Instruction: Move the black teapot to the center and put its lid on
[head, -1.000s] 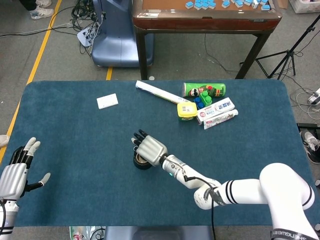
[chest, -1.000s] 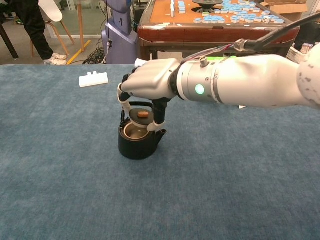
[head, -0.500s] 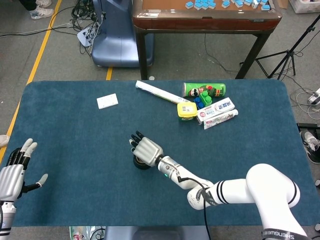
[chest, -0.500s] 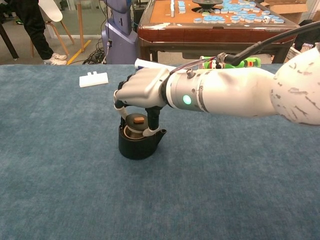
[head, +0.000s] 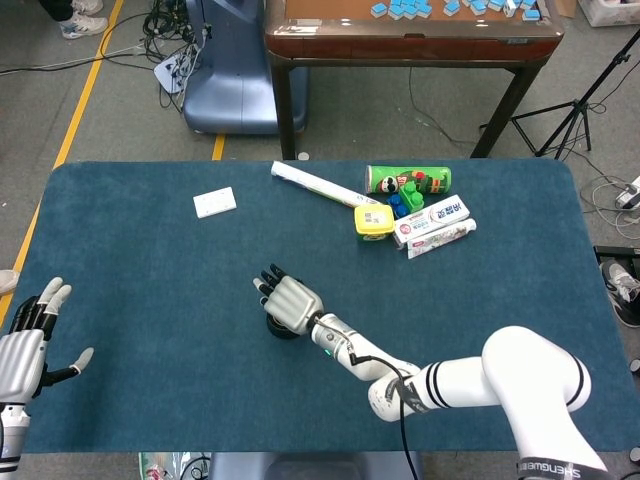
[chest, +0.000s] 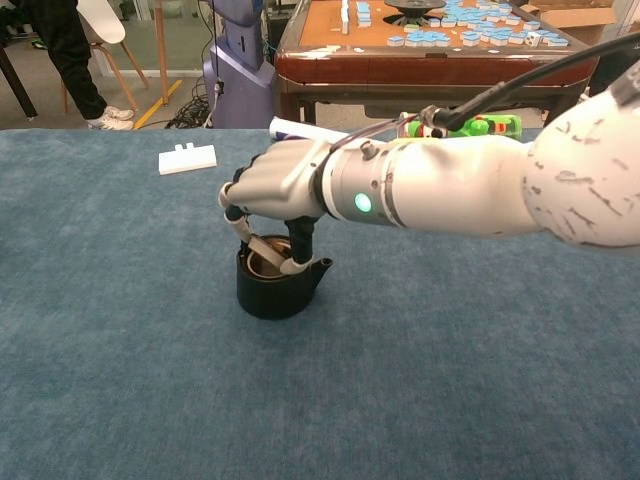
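Observation:
The black teapot (chest: 273, 288) stands near the middle of the blue table, spout to the right; in the head view only its dark edge (head: 279, 329) shows under my hand. My right hand (chest: 280, 185) (head: 288, 301) hovers right over it, fingers (chest: 299, 243) reaching down into the mouth. They pinch the lid (chest: 262, 249), which sits tilted at the pot's opening, mostly hidden by the hand. My left hand (head: 24, 349) hovers at the table's left front edge, fingers spread, holding nothing.
A white block (head: 215, 202) (chest: 187, 158) lies at the back left. At the back right sit a long white tube (head: 320, 186), a green can (head: 408, 180), a yellow tub (head: 373, 221) and toothpaste boxes (head: 432, 225). A wooden table (chest: 420, 60) stands beyond.
My right hand has come down, bringing the lid from above the teapot to its mouth. The left hand has drifted slightly toward the front edge.

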